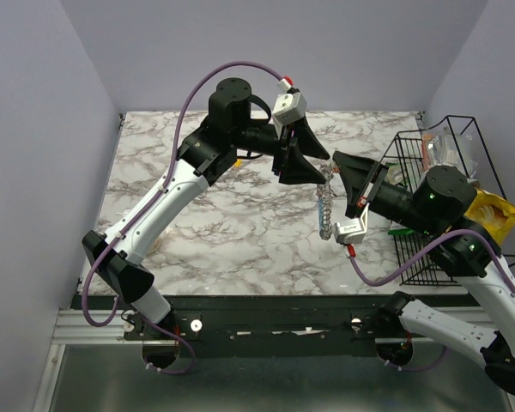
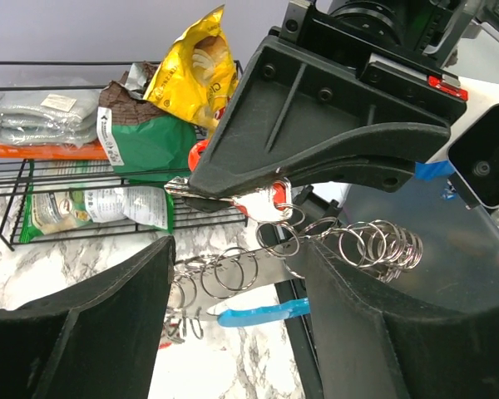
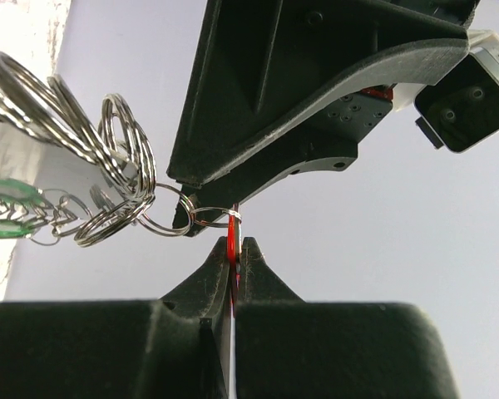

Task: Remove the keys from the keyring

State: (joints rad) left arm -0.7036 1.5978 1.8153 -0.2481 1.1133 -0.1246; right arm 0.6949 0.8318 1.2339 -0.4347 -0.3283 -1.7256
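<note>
Your left gripper (image 2: 239, 249) stands wide open, gripping nothing, its fingers either side of the chain of silver split rings (image 2: 374, 245) hanging left of the black wire rack (image 2: 66, 62). Your right gripper (image 3: 233, 245), nearer that rack, pinches the small red-headed key (image 2: 276, 195).

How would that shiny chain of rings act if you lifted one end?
Probably floppy: the chain of rings droops loosely from the red key pinched in the right tool. Likely swings and jingles, since the links are separate.
</note>
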